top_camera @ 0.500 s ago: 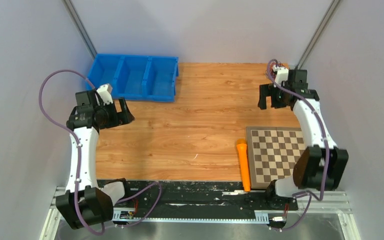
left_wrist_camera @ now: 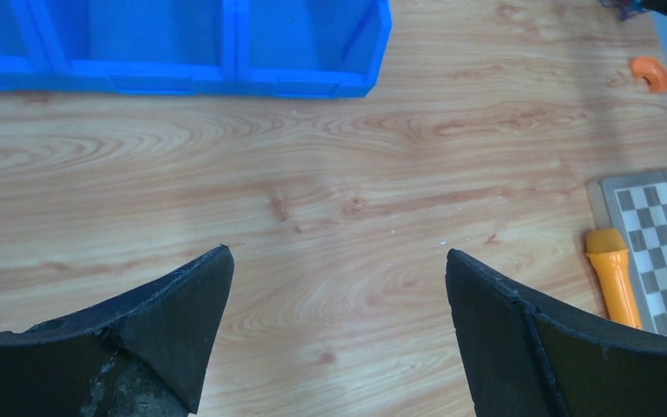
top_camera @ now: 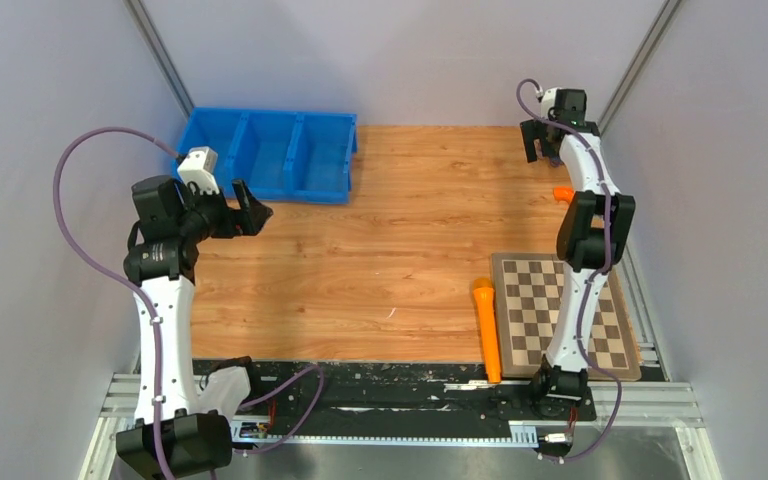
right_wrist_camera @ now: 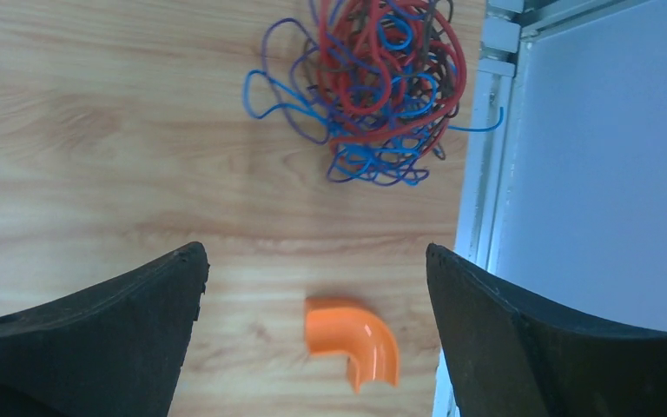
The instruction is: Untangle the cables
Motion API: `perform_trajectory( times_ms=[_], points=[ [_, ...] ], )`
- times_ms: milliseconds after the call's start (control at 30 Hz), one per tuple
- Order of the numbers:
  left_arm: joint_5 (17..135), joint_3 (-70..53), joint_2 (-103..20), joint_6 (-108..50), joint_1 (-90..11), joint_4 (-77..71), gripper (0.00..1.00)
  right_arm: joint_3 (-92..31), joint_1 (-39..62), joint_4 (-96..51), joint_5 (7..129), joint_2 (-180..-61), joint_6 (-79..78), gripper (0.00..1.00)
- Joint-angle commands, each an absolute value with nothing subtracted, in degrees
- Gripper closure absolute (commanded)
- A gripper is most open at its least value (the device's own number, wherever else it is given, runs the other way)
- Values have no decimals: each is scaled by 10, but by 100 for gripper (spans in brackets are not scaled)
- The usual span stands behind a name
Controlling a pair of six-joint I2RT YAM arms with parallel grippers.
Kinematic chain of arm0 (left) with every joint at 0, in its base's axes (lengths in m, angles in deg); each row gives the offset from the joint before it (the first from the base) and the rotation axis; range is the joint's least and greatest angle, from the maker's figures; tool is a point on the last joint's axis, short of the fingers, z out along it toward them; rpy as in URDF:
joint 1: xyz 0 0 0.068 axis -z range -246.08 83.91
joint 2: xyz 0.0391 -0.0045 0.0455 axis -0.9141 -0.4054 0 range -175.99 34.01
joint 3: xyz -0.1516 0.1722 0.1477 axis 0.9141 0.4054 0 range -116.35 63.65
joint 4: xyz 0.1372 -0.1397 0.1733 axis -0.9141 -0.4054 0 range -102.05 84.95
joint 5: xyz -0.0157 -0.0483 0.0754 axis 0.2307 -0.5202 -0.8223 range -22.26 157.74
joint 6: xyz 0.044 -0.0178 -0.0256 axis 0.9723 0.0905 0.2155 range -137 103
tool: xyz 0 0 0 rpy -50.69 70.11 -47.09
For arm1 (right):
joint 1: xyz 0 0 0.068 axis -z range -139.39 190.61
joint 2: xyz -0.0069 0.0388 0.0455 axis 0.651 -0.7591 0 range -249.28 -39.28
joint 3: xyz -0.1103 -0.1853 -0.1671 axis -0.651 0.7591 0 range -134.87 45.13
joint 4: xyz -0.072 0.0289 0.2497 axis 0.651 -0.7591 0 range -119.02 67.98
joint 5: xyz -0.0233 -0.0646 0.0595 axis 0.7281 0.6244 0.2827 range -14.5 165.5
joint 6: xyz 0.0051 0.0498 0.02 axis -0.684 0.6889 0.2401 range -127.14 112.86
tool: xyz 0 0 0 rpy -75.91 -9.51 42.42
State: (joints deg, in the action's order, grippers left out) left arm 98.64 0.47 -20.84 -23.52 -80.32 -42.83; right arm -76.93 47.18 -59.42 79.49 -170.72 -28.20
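The cables (right_wrist_camera: 373, 78) are a tangled ball of thin red, blue and purplish wires. They lie on the wooden table at the far right corner, against the metal edge rail. My right gripper (right_wrist_camera: 314, 252) is open and empty. It hangs above the table just short of the ball, over an orange elbow piece (right_wrist_camera: 353, 339). In the top view the right gripper (top_camera: 542, 150) covers the ball. My left gripper (left_wrist_camera: 338, 252) is open and empty over bare wood, far left of the cables, and also shows in the top view (top_camera: 250, 205).
A blue three-compartment bin (top_camera: 270, 150) stands at the far left. A chessboard (top_camera: 535, 300) lies near right, with an orange torch-shaped object (top_camera: 486, 328) along its left edge. The orange elbow piece (top_camera: 562, 193) lies near the right rail.
My right arm has stretched toward the far right corner, carrying its gripper over the cables. My left arm has risen a little, its gripper still open.
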Motion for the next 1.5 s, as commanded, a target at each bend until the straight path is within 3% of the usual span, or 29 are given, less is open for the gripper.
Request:
perform_trajectory(
  times_ms=[0, 333, 433, 500, 667, 700, 900, 1067, 1367, 1433, 1467],
  points=[
    [1052, -14, -220, -232, -807, -412, 0, -818, 473, -505, 909, -1776, -326, 0],
    [1021, -3, -234, -255, -807, -403, 0, -866, 478, -341, 927, -1897, -393, 0],
    [1024, -18, -251, -262, -807, -405, 0, -870, 479, -299, 932, -1916, -427, 6],
    [1026, -31, -262, -265, -807, -414, 0, -872, 477, -297, 928, -1920, -438, 26],
    [1018, -49, -274, -257, -807, -425, 0, -820, 470, -315, 893, -1855, -444, 97],
    [1012, -56, -276, -252, -807, -428, 0, -794, 466, -322, 881, -1830, -446, 100],
    [1019, -74, -284, -239, -806, -436, 0, -610, 430, -369, 767, -1608, -439, 100],
    [1084, -26, -228, -240, -807, -377, 0, -562, 388, -511, 598, -1456, -391, 100],
    [1261, 1, -222, -165, -804, -424, 0, -501, 230, -723, 253, -1330, -343, 99],
    [1263, 26, -203, -135, -791, -424, 0, -471, 183, -728, 216, -1332, -343, 94],
    [1259, 43, -199, -121, -784, -430, 0, -456, 160, -727, 210, -1339, -343, 87]
  ],
)
